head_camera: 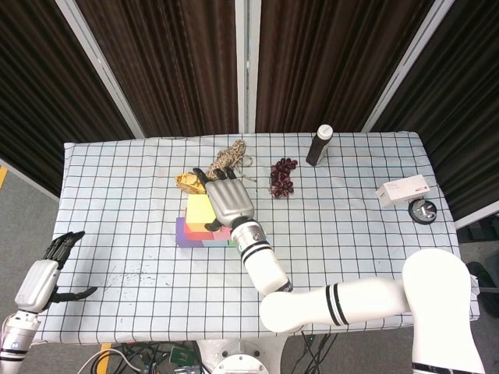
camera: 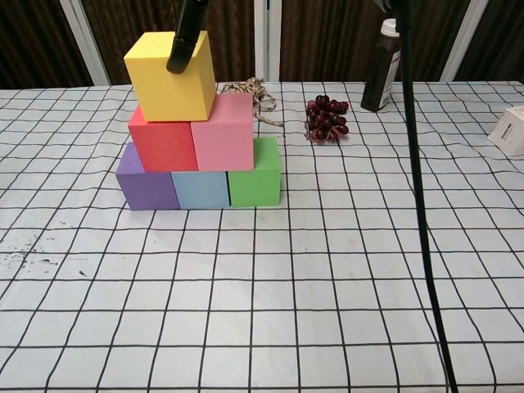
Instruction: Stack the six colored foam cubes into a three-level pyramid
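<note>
Top level: the yellow cube (camera: 169, 75) sits on the red cube (camera: 163, 137) and pink cube (camera: 222, 131), slightly tilted and set more over the red one.
Middle level: red and pink cubes side by side, touching, resting on the bottom row.
Bottom level: purple cube (camera: 146, 178), blue cube (camera: 201, 188) and green cube (camera: 255, 173) in a touching row on the checked tablecloth (camera: 262, 311).
Right hand (head_camera: 227, 199): spread over the stack from above; one dark fingertip (camera: 178, 61) presses on the yellow cube's front top edge (whether the rest of the hand clamps the cube, I cannot tell).
Left hand (head_camera: 47, 274): off the table's near left corner, fingers apart, holding nothing.
Behind the stack: a rope coil (camera: 255, 90), a cluster of dark grapes (camera: 326, 118), a dark bottle (camera: 382, 65).
Far right: a white box (head_camera: 402, 190).
</note>
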You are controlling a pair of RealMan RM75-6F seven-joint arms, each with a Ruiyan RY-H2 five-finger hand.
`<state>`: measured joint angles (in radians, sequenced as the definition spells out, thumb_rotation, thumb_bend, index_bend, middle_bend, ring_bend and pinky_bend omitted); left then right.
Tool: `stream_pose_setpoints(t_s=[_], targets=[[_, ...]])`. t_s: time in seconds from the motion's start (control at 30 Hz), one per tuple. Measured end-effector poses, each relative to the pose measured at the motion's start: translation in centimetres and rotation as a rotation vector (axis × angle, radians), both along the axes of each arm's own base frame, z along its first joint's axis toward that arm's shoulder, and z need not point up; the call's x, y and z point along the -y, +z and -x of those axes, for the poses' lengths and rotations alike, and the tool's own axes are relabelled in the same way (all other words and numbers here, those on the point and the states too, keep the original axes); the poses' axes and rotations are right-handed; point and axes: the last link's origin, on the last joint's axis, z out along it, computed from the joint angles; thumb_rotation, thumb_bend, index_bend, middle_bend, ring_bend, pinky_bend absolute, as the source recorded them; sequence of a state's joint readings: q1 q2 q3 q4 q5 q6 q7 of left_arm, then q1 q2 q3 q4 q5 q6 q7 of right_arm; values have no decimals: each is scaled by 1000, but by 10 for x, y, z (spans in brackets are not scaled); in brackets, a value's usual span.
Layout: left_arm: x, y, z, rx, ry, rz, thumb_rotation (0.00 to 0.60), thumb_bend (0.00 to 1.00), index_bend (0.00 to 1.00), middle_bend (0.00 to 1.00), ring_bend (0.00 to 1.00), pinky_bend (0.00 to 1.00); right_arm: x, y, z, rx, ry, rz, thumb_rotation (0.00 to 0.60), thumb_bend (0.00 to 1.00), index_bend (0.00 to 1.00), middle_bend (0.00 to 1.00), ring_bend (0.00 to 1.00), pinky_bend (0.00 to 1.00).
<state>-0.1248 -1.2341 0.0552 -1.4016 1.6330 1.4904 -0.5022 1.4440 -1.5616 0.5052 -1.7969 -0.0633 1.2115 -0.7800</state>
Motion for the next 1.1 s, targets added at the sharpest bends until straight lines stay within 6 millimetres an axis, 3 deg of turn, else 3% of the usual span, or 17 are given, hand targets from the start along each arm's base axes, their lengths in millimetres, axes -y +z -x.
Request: stream_pose_setpoints(t_s=[1.1], targets=[[-1,-1,-2,2,-5,5,600,0,27,76,0,0,2,-2,-1,-4,2,0,600,129,0,455,79,0]])
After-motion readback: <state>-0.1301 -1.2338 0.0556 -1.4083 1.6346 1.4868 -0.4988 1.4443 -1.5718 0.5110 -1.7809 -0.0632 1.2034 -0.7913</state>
